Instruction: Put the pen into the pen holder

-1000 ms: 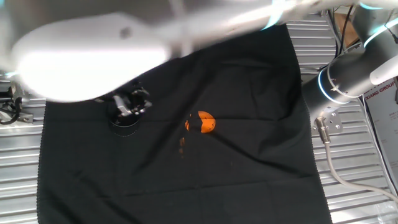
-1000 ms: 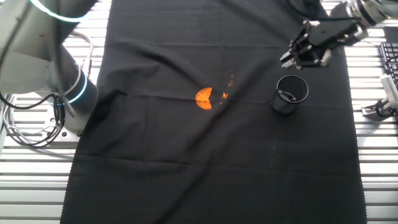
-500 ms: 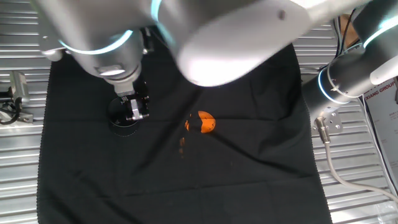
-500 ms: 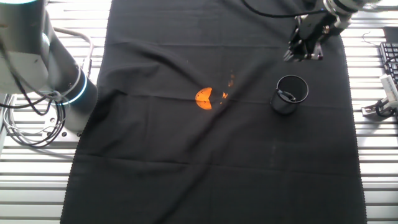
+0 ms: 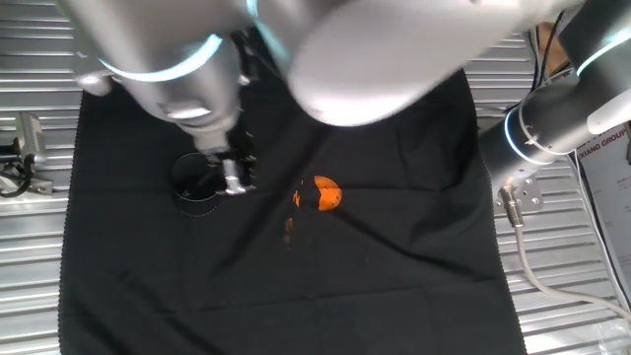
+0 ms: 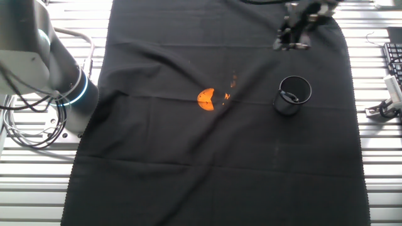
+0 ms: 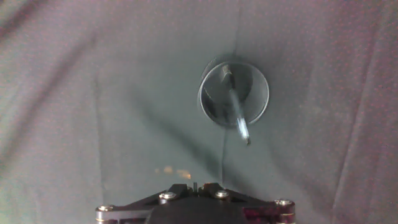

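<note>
The black pen holder (image 6: 293, 94) stands upright on the black cloth; it also shows in one fixed view (image 5: 195, 183) and the hand view (image 7: 204, 102). The pen (image 7: 237, 112) leans inside the cup, its silver end sticking out over the rim; a silver glint of it shows in the other fixed view (image 6: 287, 96). My gripper (image 6: 290, 41) hangs above the cloth, beside and apart from the cup, empty, and its jaws are shut. It shows next to the cup in one fixed view (image 5: 237, 181). Its base and shut fingers show in the hand view (image 7: 196, 185).
A small flat orange print (image 6: 205, 98) lies mid-cloth, also in one fixed view (image 5: 326, 193), with orange printed marks nearby. The arm's base (image 5: 547, 128) stands off the cloth's edge. A keyboard (image 6: 393, 59) and clamp sit beyond the cloth on the slatted table.
The gripper has risen and drawn away from the cup, toward the orange print's side. The pen stays in the holder. Cup and print have not moved.
</note>
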`<state>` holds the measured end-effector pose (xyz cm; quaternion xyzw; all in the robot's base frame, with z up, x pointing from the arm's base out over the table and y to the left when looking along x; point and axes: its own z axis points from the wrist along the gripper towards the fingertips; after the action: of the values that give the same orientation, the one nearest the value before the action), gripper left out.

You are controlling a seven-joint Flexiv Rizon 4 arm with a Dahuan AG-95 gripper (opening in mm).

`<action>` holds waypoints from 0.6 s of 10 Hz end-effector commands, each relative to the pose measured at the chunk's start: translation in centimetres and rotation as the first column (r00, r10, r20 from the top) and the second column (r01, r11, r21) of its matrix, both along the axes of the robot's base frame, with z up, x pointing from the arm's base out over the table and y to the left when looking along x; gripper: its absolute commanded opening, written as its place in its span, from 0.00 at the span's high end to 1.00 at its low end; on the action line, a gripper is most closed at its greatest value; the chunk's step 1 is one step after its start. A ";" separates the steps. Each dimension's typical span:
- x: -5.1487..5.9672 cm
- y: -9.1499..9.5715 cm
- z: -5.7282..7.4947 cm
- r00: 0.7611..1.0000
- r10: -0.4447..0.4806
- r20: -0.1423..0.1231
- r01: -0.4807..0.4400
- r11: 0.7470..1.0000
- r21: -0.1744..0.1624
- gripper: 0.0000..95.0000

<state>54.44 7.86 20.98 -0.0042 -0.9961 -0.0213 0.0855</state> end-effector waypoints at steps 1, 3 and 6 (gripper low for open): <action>-2.1 0.3 -1.3 0.999 -0.011 0.042 0.011 1.000 0.002 1.00; -2.6 0.0 -1.6 1.000 0.007 0.027 -0.007 1.000 -0.001 1.00; -2.9 0.1 -1.4 1.000 0.018 0.022 -0.018 1.000 -0.007 0.80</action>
<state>51.94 8.04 19.45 0.0047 -0.9970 -0.0184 0.0747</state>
